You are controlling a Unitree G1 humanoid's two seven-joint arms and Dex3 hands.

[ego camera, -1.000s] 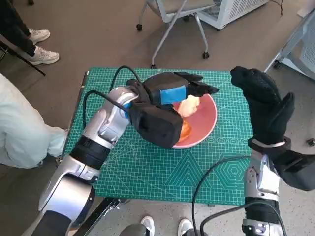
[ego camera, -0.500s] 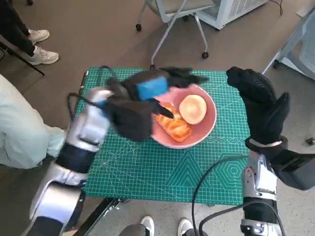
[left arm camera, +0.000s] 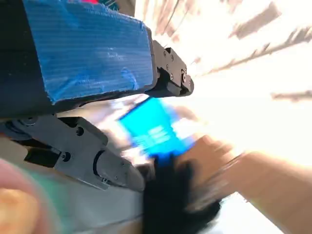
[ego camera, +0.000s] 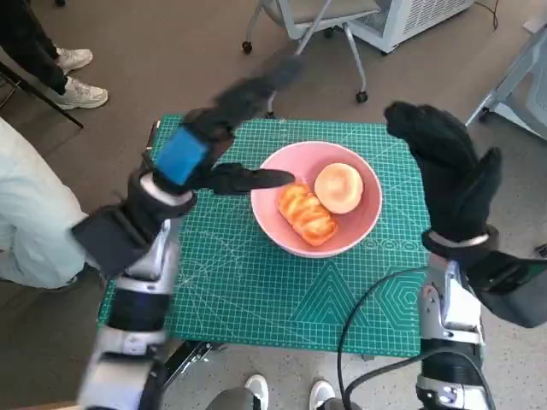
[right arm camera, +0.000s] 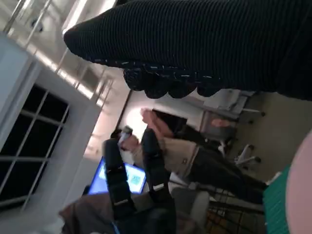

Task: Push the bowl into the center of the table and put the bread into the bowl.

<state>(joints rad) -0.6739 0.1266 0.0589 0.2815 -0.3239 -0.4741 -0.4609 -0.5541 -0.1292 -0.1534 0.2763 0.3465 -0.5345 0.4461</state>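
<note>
**Two breads in the pink bowl, both hands raised**

The bowl (ego camera: 316, 201) is pink, round and shallow, with a smooth rim, and it sits on the green mat (ego camera: 256, 290) toward the far middle of the table. Inside it lie two breads. The roll (ego camera: 305, 213) is long, golden-orange and ridged, lying aslant on the left of the bowl's floor. The bun (ego camera: 338, 188) is round, pale tan with a lighter middle, on the right side, touching the roll or just beside it.

The left hand (ego camera: 201, 154) hovers above the mat's far left part, beside the bowl, blurred; its fingers are spread and hold nothing, one finger (ego camera: 252, 178) pointing at the bowl's rim. The right hand (ego camera: 449, 184) stands upright to the bowl's right, apart from it, glove flat, fingers apart and empty.

A chair (ego camera: 316, 26) stands on the floor beyond the table. A person's shoes (ego camera: 73, 77) show at the far left.
</note>
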